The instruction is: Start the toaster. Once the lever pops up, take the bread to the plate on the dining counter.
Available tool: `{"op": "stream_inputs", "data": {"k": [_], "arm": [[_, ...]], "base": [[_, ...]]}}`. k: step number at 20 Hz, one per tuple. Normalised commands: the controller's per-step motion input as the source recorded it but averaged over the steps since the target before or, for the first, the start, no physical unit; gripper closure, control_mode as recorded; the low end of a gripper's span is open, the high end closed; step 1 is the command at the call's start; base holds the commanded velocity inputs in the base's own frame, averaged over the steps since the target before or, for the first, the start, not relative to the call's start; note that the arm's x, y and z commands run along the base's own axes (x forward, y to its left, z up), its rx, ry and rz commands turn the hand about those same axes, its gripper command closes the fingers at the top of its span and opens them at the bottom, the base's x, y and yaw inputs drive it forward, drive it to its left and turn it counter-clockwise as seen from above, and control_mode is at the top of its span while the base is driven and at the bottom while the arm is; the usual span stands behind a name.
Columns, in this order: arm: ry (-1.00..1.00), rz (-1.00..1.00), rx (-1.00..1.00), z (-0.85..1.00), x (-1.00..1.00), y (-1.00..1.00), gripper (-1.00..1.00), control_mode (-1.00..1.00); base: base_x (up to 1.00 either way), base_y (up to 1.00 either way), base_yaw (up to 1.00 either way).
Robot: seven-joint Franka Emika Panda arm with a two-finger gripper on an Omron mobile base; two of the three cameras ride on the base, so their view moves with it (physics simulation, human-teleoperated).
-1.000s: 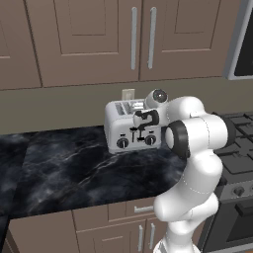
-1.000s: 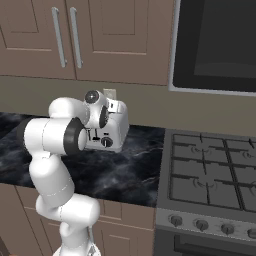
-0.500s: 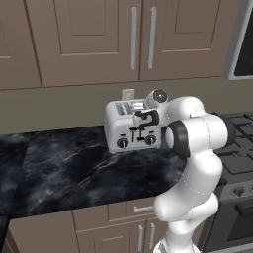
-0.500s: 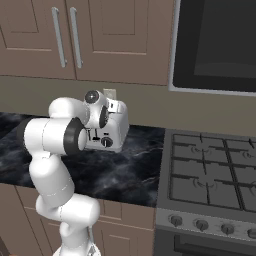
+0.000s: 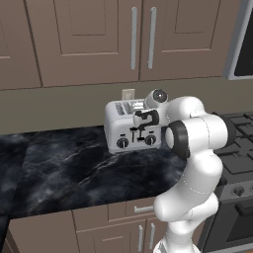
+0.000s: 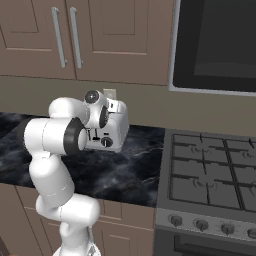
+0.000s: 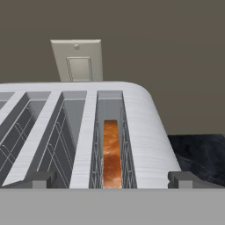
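Hovering over the toaster (image 5: 129, 127) top, the arm (image 5: 195, 148) rises from the base, bends at a high elbow and folds back toward the wall, w/ the gripper (image 7: 112, 179) just above the slots, jaws spread fully wide and holding nothing. Bread (image 7: 111, 154) sits low in the slot nearest the hand's right, between the 2 fingertips (image 7: 189, 179), w/ a wall light switch behind. Toaster stands on the black counter (image 5: 74, 168), left of the stove (image 6: 210, 167).

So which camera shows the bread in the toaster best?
The hand view: the bread sits down inside the toaster's rightmost slot, crust edge up. Both base views show the toaster's outside, the arm partly covering it; I can't make out the bread there.
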Motion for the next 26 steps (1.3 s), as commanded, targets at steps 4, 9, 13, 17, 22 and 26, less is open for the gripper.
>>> {"op": "stream_inputs", "data": {"k": [4, 9, 13, 17, 22, 26], "arm": [[0.0, 0.0, 0.0, 0.0, 0.0, 0.0, -1.0, -1.0], [0.0, 0.0, 0.0, 0.0, 0.0, 0.0, -1.0, -1.0], [0.0, 0.0, 0.0, 0.0, 0.0, 0.0, -1.0, -1.0], [0.0, 0.0, 0.0, 0.0, 0.0, 0.0, -1.0, -1.0], [0.0, 0.0, 0.0, 0.0, 0.0, 0.0, -1.0, -1.0], [0.0, 0.0, 0.0, 0.0, 0.0, 0.0, -1.0, -1.0]], "base": [[0.0, 0.0, 0.0], [0.0, 0.0, 0.0], [0.0, 0.0, 0.0], [0.0, 0.0, 0.0], [0.0, 0.0, 0.0], [0.0, 0.0, 0.0]]}}
